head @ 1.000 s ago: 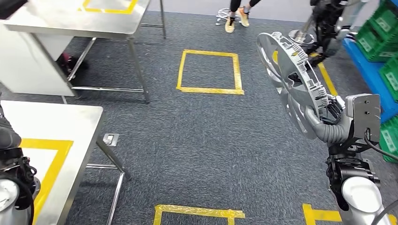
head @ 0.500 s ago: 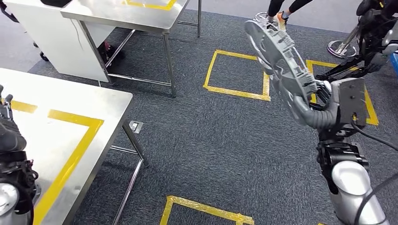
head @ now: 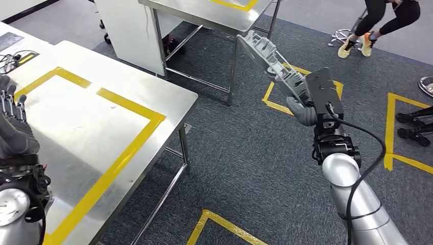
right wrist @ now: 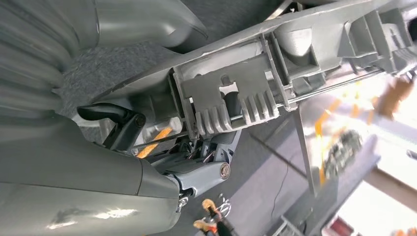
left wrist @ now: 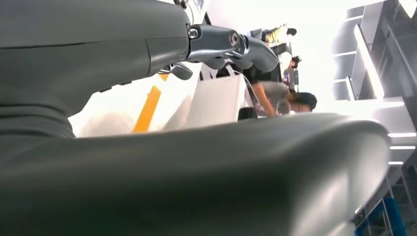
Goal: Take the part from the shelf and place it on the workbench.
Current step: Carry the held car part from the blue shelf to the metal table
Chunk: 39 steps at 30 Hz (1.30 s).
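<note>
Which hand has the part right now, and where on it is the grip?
The right hand holds the grey part by its lower rim edge; the left hand holds nothing.

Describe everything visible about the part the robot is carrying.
The part is a flat, pale grey casting, metal by its look, with ribs, fins and cut-outs along its edge, seen closely in the right wrist view. The right hand grips its lower end, holding it tilted, edge-on, in the air above the carpet, right of the workbench. Nothing else touches it.
</note>
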Available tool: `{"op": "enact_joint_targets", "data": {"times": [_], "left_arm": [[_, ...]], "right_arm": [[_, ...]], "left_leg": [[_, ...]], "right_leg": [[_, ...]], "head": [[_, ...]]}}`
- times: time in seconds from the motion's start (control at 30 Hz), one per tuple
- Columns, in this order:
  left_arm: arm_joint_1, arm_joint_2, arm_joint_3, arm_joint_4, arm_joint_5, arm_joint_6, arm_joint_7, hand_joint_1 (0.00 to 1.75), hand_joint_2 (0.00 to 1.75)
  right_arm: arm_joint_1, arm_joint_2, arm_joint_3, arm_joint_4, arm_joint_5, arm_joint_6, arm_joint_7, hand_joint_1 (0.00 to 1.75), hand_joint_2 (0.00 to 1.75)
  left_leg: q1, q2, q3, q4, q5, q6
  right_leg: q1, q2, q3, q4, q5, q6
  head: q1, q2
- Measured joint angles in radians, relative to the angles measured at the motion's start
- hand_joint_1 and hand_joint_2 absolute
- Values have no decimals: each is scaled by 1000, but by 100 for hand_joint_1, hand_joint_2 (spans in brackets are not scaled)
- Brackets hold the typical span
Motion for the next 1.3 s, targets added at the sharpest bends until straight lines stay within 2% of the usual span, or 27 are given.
{"op": "enact_joint_targets", "data": {"times": [0.07, 0.1, 0.17, 0.2, 0.27, 0.3, 0.33, 0.4, 0.43, 0.47, 0.53, 0.6, 0.67, 0.7, 0.77, 0.8, 0.83, 0.87, 0.9, 0.93, 0.97, 1.07, 1.13, 1.17, 1.2, 1.23, 1.3], "left_arm": [[-6, -1, -5, 1, -3, -5, 6, 0, 0], [-8, -1, -7, 1, -5, -8, 8, 0, 0], [-8, -2, -12, 1, -8, -12, 11, 0, 0], [-6, -2, -14, 1, -11, -13, 11, 0, 0], [-9, 1, -15, 0, -14, -13, 10, 0, 0], [-10, 2, -16, 0, -15, -13, 10, 0, 0], [-11, 3, -17, 1, -15, -13, 11, 0, 0], [-9, 3, -21, 2, -15, -13, 12, 0, 0], [-8, 3, -23, 2, -15, -13, 12, 0, 0], [-8, 4, -23, 2, -15, -13, 12, 0, 0], [-9, 4, -24, 3, -15, -14, 12, 0, 0], [-8, 4, -25, 4, -16, -16, 14, 0, 0], [-7, 4, -27, 5, -19, -20, 19, 0, 0], [-5, 3, -28, 5, -21, -23, 22, 0, 0], [-7, 3, -30, 5, -24, -29, 25, 0, 0], [-8, 3, -31, 5, -24, -31, 25, 0, 0], [-10, 3, -32, 6, -23, -34, 25, 0, 0], [-11, 2, -33, 6, -21, -38, 24, 0, 0], [-12, 2, -35, 8, -18, -42, 23, 0, 0], [-12, 1, -36, 9, -16, -45, 21, 0, 0], [-14, 0, -38, 12, -13, -48, 18, 0, 0], [-25, -5, -42, 18, -8, -54, 10, 0, 0], [-30, -8, -46, 26, -6, -55, 9, 0, 0], [-31, -10, -49, 30, -6, -56, 10, 0, 0], [-30, -11, -52, 34, -4, -57, 10, 0, 0], [-29, -12, -54, 36, -2, -58, 10, 0, 0], [-35, -13, -57, 42, 2, -60, 6, 0, 0]], "right_arm": [[-27, 21, 21, 44, 38, 10, 14, 175, 175], [-39, 31, 30, 63, 53, 12, 16, 175, 175], [-62, 50, 45, 97, 78, 13, 18, 175, 175], [-71, 60, 50, 113, 87, 13, 18, 175, 175], [-80, 78, 60, 140, 97, 13, 18, 175, 175], [-84, 84, 65, 153, 99, 13, 18, 175, 175], [-87, 90, 71, 165, 100, 13, 18, 175, 175], [-89, 99, 80, 189, 100, 14, 18, 175, 175], [-89, 103, 84, 200, 101, 14, 17, 175, 175], [-89, 106, 87, 210, 103, 14, 17, 175, 175], [-89, 113, 95, 227, 117, 15, 17, 175, 175], [-92, 120, 100, 238, 144, 15, 15, 175, 175], [-97, 128, 107, 246, 179, 13, 15, 175, 175], [-101, 133, 110, 250, 196, 13, 18, 175, 175], [-108, 140, 117, 259, 228, 14, 29, 175, 175], [-111, 142, 120, 265, 242, 15, 35, 175, 175], [-113, 145, 122, 270, 257, 17, 39, 175, 175], [-113, 147, 125, 276, 274, 18, 41, 175, 175], [-113, 149, 129, 283, 296, 19, 43, 175, 175], [-112, 152, 133, 288, 322, 20, 45, 175, 175], [-112, 155, 138, 292, 349, 22, 48, 175, 175], [-118, 167, 149, 297, 418, 29, 61, 175, 175], [-125, 177, 158, 299, 437, 31, 66, 175, 175], [-128, 181, 161, 299, 441, 33, 66, 175, 175], [-130, 185, 164, 300, 447, 35, 68, 175, 175], [-131, 190, 166, 299, 454, 39, 69, 175, 175], [-130, 199, 172, 299, 472, 49, 76, 175, 175]], "left_leg": [[6, -27, -3, -8, 11, -6], [13, -40, -7, -12, 18, -12], [24, -67, -14, -26, 33, -26], [24, -60, -19, -32, 38, -29], [15, 4, -39, -5, 19, -32], [13, 50, -62, 40, -5, -33], [14, 81, -91, 102, -35, -38], [24, 102, -137, 200, -68, -51], [30, 108, -138, 205, -63, -60], [35, 115, -116, 170, -43, -70], [41, 146, -49, 62, -11, -89], [41, 157, -21, 21, -10, -80], [38, 135, -30, 35, -14, -54], [38, 123, -33, 39, -15, -46], [37, 99, -35, 41, -15, -34], [36, 87, -36, 40, -13, -30], [34, 74, -36, 40, -12, -28], [31, 61, -36, 40, -11, -26], [27, 47, -36, 40, -11, -25], [23, 32, -36, 39, -9, -24], [18, 18, -36, 39, -8, -23], [17, -20, -35, 27, 5, -24], [33, -41, -37, 9, 20, -33], [42, -53, -38, -3, 29, -39], [46, -60, -39, -15, 38, -42], [43, -45, -42, -23, 42, -43], [30, 25, -65, 9, 18, -44]], "right_leg": [[4, 43, 62, -125, 42, -19], [6, 59, 79, -155, 48, -26], [11, 52, 93, -180, 56, -36], [11, 38, 103, -202, 66, -40], [9, 3, 127, -254, 89, -46], [7, -13, 134, -270, 95, -44], [6, -28, 135, -274, 96, -43], [2, -59, 130, -268, 92, -34], [-3, -76, 126, -260, 87, -27], [-9, -91, 121, -249, 81, -17], [-20, -118, 105, -212, 60, 9], [-21, -137, 90, -170, 38, 30], [-20, -151, 87, -152, 28, 38], [-23, -147, 86, -150, 22, 43], [-31, -99, 65, -104, -13, 47], [-32, -66, 42, -53, -42, 47], [-30, -42, 13, 13, -71, 44], [-27, -33, -19, 78, -93, 40], [-22, -29, -44, 124, -103, 35], [-17, -27, -55, 136, -95, 26], [-10, -22, -49, 111, -71, 14], [11, 31, 33, -86, 17, -32], [20, 58, 68, -152, 35, -46], [25, 55, 77, -163, 44, -46], [25, 48, 91, -191, 60, -54], [24, 35, 107, -225, 77, -58], [18, 0, 137, -292, 107, -68]], "head": [[-4, 0], [-4, 0], [1, 0], [4, 0], [2, 0], [-3, 0], [-9, 0], [-17, 0], [-20, 0], [-22, 0], [-30, 0], [-35, 0], [-28, 0], [-22, 0], [-16, 0], [-11, 0], [-6, 0], [-1, 0], [3, 0], [6, 0], [8, 0], [5, 0], [2, 0], [4, 0], [12, 0], [18, 0], [16, 0]]}}
